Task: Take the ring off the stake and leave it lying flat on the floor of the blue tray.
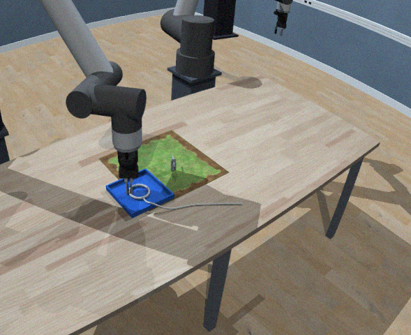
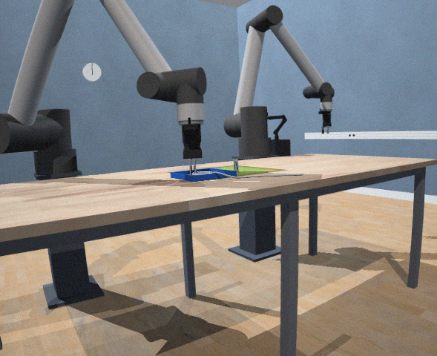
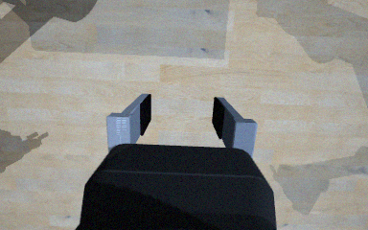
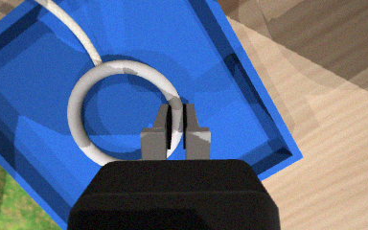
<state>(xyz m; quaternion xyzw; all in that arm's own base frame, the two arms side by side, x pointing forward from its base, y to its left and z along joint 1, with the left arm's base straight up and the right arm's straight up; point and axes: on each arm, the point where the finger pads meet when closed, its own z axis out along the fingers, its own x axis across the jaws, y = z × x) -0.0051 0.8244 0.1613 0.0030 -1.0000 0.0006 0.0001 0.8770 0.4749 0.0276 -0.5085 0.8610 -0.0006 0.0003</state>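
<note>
The top view looks obliquely down across the table (image 1: 306, 118) (image 2: 114, 207); the exterior, near tabletop height, shares it. Wrist views face downward, the right close over the blue tray (image 1: 158, 207) (image 2: 207, 176) (image 4: 210, 43).
</note>
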